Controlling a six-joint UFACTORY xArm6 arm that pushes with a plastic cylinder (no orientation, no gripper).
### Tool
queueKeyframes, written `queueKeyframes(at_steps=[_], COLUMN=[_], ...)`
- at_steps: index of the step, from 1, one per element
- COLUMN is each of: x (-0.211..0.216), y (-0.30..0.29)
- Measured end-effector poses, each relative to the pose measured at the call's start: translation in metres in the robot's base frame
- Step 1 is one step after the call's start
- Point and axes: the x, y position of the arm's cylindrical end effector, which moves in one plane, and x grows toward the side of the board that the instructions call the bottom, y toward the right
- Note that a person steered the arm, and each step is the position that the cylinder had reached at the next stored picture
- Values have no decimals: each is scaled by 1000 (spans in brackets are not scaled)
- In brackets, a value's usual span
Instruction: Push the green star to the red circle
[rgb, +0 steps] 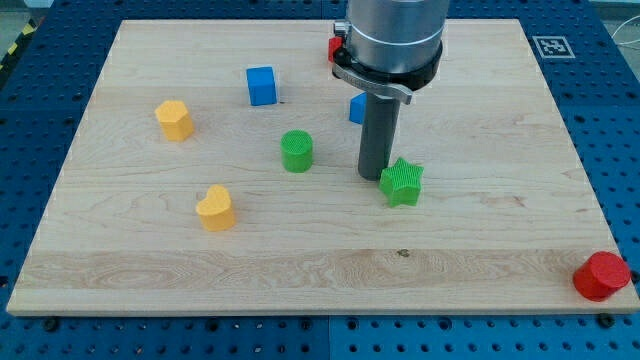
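Red circle (602, 276), green star (402, 183) touching my tip (374, 176)

My tip (373, 176) stands on the wooden desk (480, 250), just beside the green star (402, 183) at its left edge, seemingly touching; the green cylinder (296, 151) lies left of the star; the red circle (601, 276) sits well apart from the star, lower right, at the desk's corner.
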Motion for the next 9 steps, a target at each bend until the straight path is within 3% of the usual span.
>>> queueKeyframes(at_steps=[3, 9], x=[20, 105], y=[31, 116])
